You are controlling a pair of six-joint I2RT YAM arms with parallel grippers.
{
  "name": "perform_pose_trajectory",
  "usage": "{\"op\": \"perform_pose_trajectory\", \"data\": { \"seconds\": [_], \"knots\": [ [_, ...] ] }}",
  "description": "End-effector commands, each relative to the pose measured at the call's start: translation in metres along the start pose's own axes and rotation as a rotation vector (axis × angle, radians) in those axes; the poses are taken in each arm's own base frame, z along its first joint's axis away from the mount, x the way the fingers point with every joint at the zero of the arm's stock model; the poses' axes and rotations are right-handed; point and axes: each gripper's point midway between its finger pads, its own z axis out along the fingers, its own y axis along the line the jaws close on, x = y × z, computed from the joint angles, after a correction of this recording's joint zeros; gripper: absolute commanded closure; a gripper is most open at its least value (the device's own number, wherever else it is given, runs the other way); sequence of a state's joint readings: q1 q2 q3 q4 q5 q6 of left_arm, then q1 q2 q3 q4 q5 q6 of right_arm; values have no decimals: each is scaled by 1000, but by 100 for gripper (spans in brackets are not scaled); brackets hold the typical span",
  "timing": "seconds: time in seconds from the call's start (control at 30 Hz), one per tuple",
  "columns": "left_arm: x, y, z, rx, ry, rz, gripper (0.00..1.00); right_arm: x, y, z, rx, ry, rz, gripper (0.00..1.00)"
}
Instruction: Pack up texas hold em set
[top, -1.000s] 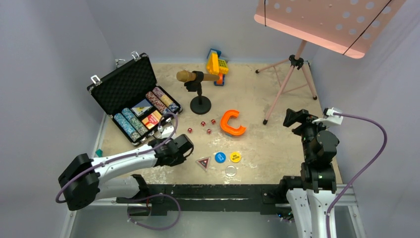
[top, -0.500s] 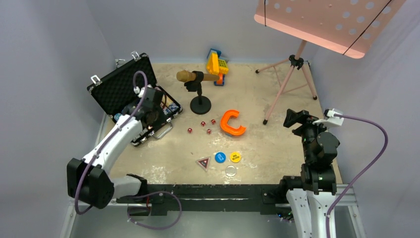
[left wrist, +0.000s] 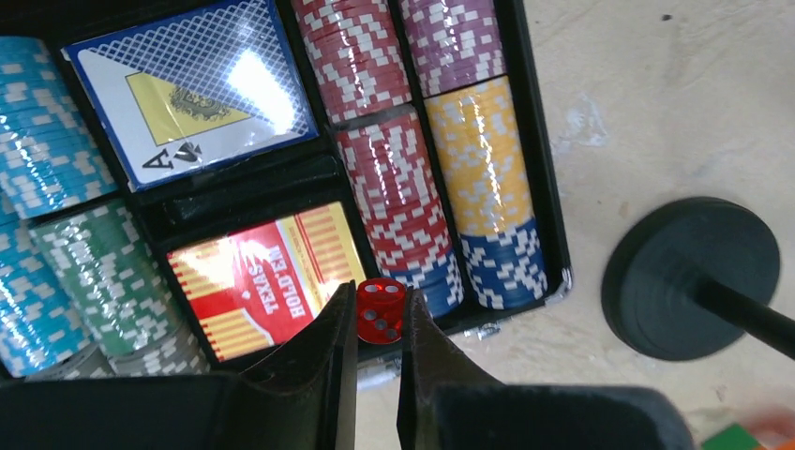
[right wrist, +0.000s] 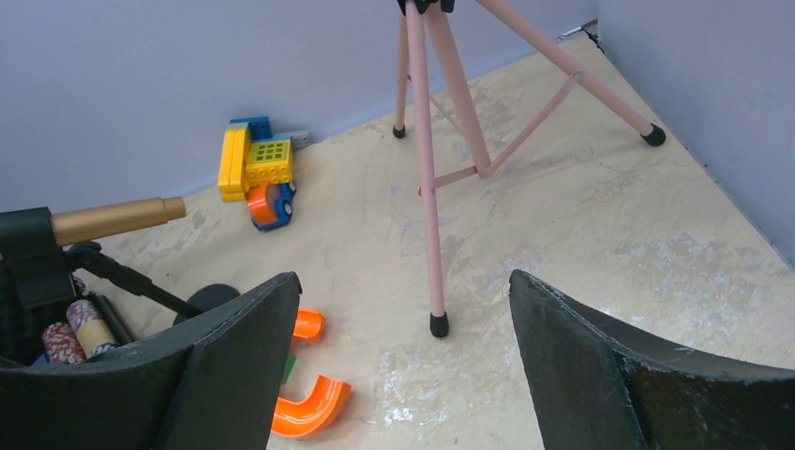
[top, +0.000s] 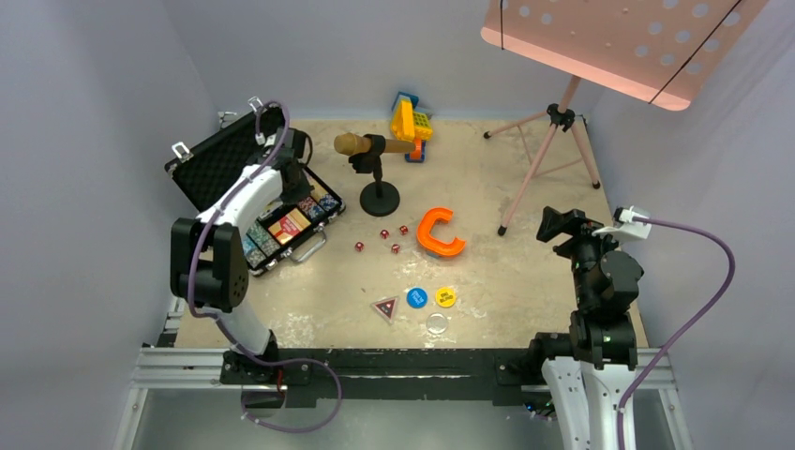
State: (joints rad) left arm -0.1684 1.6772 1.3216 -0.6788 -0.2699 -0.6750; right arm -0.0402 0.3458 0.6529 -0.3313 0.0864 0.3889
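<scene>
Left gripper [left wrist: 378,323] pinches red die [left wrist: 381,309] over open black case [top: 225,155] by red card deck [left wrist: 267,281], microphone stand base [left wrist: 692,278] just beside; left arm [top: 239,202] hides die from above; right gripper [right wrist: 403,309] spread, empty.

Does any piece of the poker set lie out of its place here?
Yes. Four red dice lie loose on the table beside the orange C-shaped piece, and the blue button, yellow button and triangular button lie nearer the front edge, all outside the open case.
</scene>
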Motion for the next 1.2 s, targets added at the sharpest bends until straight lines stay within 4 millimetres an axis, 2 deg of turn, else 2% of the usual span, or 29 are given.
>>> {"op": "perform_pose_trajectory", "data": {
  "seconds": [0.0, 0.1, 0.3, 0.5, 0.73, 1.17],
  "knots": [
    [-42, -4, 11, -5, -125, -11, 100, -18, 4, -2, -2, -44, 7, 14],
    [-48, 2, 21, -26, -135, -17, 100, -17, 4, -1, 1, -38, 4, 14],
    [-39, 16, 42, -71, -119, -42, 100, -15, 2, 2, 9, -26, 2, 14],
    [-31, 20, 49, -88, -93, -46, 100, -15, 2, 1, 13, -27, 2, 14],
    [-20, 34, 62, -139, -44, -73, 100, -15, 1, 0, 15, -29, 3, 14],
    [-8, 31, 69, -126, 7, -96, 100, -15, 1, 0, 18, -29, 4, 14]
  ]
}}
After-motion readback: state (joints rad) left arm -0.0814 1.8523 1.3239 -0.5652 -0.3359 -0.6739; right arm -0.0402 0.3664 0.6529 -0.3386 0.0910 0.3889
